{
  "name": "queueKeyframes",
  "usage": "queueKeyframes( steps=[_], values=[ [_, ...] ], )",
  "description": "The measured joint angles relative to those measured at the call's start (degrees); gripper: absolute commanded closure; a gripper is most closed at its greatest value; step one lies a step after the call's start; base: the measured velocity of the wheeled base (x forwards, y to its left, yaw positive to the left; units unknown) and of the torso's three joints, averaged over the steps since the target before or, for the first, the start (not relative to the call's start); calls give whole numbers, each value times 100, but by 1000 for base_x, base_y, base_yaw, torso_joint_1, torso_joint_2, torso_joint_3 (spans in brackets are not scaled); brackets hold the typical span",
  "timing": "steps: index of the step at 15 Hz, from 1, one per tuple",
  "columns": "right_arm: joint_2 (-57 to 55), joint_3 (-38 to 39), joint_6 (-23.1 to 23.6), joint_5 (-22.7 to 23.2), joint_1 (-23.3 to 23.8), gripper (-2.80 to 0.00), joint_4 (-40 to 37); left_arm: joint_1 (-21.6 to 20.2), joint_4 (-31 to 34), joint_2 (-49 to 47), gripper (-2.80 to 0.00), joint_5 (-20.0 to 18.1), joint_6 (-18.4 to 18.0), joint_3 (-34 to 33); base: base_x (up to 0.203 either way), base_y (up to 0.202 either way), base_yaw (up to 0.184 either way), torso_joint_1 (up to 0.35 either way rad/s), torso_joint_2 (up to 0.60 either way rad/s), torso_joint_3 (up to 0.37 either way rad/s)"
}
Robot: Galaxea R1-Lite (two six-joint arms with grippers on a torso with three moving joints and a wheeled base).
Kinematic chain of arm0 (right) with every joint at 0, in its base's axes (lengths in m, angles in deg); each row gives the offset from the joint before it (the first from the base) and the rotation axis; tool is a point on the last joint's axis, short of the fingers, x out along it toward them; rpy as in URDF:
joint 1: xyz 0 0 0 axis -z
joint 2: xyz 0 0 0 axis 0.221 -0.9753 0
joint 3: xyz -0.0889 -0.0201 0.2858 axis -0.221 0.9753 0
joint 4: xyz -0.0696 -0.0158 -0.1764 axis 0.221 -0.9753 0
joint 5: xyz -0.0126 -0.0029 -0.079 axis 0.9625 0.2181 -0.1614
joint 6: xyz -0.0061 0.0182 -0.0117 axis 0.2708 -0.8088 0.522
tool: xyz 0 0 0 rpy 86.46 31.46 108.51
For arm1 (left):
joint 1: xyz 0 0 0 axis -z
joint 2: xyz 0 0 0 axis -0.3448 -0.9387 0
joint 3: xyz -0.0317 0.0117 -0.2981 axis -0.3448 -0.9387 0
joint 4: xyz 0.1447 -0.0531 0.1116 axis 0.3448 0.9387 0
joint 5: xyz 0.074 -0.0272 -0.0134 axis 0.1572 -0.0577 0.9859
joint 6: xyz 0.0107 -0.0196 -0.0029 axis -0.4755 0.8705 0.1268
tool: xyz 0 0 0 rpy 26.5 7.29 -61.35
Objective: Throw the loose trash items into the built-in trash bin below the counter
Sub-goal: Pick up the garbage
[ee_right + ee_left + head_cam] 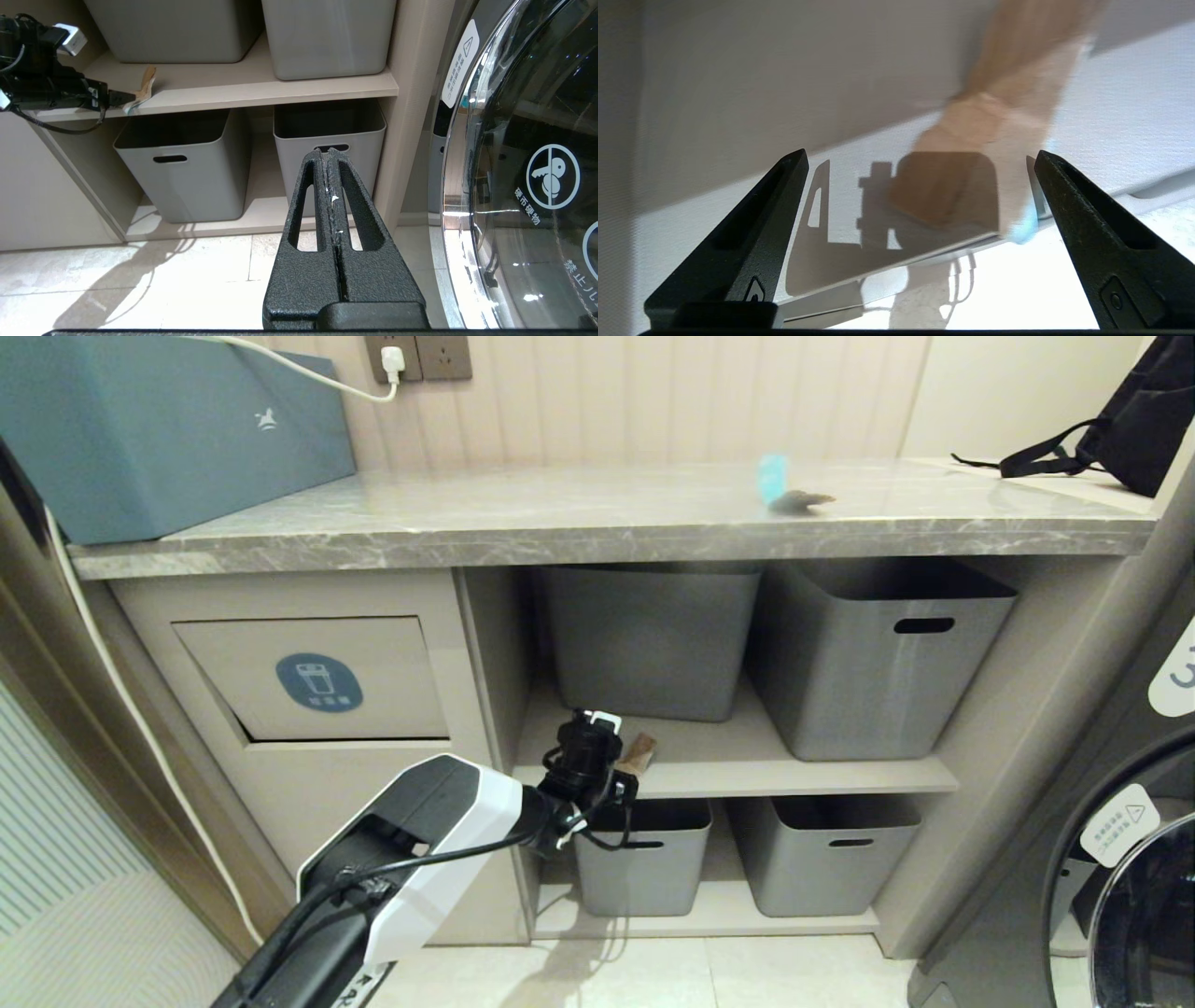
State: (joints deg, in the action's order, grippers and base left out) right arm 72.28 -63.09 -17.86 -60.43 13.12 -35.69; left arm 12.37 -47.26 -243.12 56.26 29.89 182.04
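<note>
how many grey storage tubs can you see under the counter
4. Two sit on the middle shelf, left and right; two sit below them on the bottom shelf, left and right. More may be hidden.

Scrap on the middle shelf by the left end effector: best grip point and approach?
Judging from its pose, grip the cardboard scrap at its near end, which overhangs the shelf front edge, coming level from the open front. It lies mostly flat, so a top pinch would likely scrape the board; the overhanging end gives both fingers room above and below. The left end effector is open and facing it.
</note>
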Motion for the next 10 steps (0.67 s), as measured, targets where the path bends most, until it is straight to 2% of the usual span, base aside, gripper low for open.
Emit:
queueKeyframes(
  steps=[2,6,8,10],
  values=[
    [0,0,0,1,0,0,0,-12,110,2,-280,278,-1,-2,0,0,0,0,0,0],
    [0,0,2,0,0,0,0,-10,236,85,-280,535,-4,-11,0,0,0,0,0,0],
    [0,0,0,0,0,0,0,-1,301,157,-280,566,-53,-11,0,0,0,0,0,0],
    [0,0,0,0,0,0,0,4,203,206,-280,557,-265,-11,0,0,0,0,0,0]
  ],
)
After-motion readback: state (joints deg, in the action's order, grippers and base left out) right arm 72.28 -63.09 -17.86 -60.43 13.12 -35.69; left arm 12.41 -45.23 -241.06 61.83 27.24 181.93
